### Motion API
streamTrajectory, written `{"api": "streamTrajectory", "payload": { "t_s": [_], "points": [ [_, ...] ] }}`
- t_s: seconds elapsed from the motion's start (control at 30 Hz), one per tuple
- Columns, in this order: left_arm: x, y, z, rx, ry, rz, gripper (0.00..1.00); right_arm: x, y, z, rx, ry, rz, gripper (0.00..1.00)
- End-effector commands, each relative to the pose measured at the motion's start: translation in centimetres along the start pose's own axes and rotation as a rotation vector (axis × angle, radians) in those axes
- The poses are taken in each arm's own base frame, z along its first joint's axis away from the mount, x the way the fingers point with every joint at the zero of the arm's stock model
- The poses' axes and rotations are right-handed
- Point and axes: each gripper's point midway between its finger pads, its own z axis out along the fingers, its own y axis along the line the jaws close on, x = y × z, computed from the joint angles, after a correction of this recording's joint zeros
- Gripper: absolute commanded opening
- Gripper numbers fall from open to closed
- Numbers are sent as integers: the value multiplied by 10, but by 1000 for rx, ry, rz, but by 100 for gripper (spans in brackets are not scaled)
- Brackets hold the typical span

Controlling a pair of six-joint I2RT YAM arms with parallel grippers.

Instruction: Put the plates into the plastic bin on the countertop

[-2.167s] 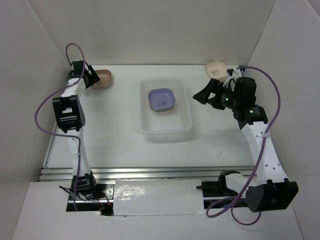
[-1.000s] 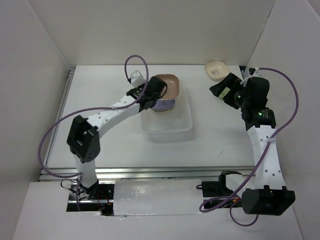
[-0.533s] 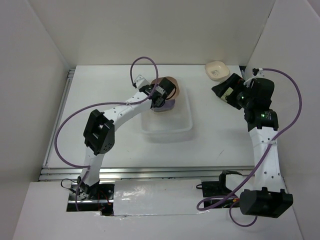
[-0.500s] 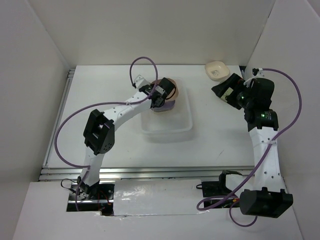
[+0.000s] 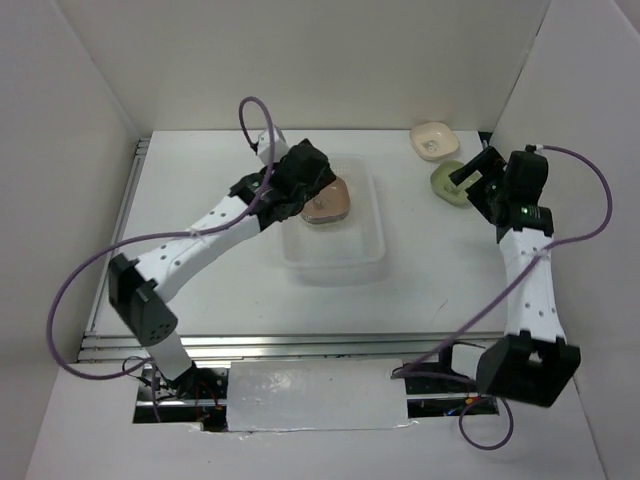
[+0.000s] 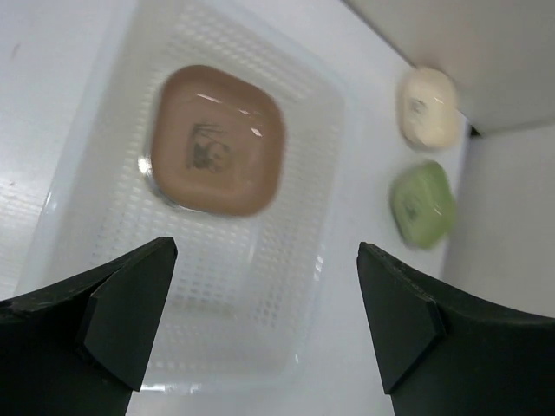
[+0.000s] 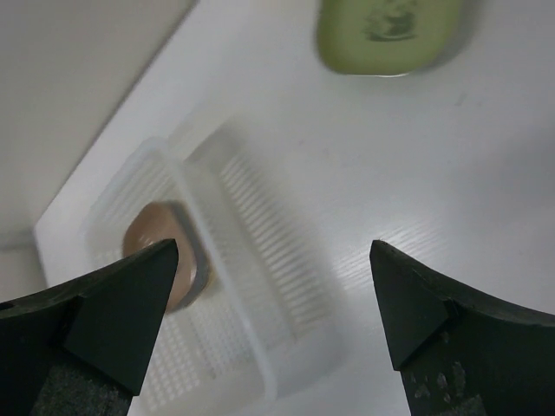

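A brown plate (image 5: pixel 326 200) lies in the plastic bin (image 5: pixel 335 258), on top of another plate whose greyish rim (image 7: pixel 198 260) shows in the right wrist view. My left gripper (image 5: pixel 298 178) hangs open and empty over the bin's far left part; its wrist view shows the brown plate (image 6: pixel 215 140) and the bin (image 6: pixel 225 295) below. A green plate (image 5: pixel 447 183) and a cream plate (image 5: pixel 432 140) sit on the countertop (image 5: pixel 220 270) at the far right. My right gripper (image 5: pixel 472 180) is open and empty high above the countertop.
White walls close in the countertop on the left, back and right. The cream plate (image 6: pixel 429 108) and green plate (image 6: pixel 422 204) lie close to the right wall. A metal rail (image 5: pixel 300 345) runs along the front edge.
My left gripper carried the brown plate from the far left to the bin, let it go onto the lavender plate and drew back. My right arm shifted right, uncovering the green plate.
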Motion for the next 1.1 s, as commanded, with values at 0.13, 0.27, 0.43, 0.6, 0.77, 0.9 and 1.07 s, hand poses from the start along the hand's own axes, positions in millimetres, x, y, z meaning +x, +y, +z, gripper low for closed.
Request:
{"api": "streamTrajectory", "payload": {
  "t_s": [0.13, 0.27, 0.43, 0.6, 0.77, 0.9, 1.07],
  "points": [
    [4, 23, -99, 305, 177, 345, 99, -24, -109, 101, 431, -23, 132, 100],
    [10, 58, -151, 497, 291, 359, 99, -12, -135, 154, 458, 89, 154, 100],
    [6, 104, -159, 445, 310, 453, 99, -19, -147, 193, 502, 120, 139, 100],
    [5, 137, -148, 390, 310, 515, 99, -1, -168, 219, 555, 185, 131, 97],
    [3, 156, -134, 360, 327, 522, 99, 27, -189, 232, 611, 260, 145, 82],
    [-2, 167, -125, 337, 320, 524, 99, 37, -193, 238, 609, 304, 141, 61],
    [-6, 180, -116, 319, 318, 511, 99, 36, -188, 234, 606, 305, 123, 8]
  ]
}}
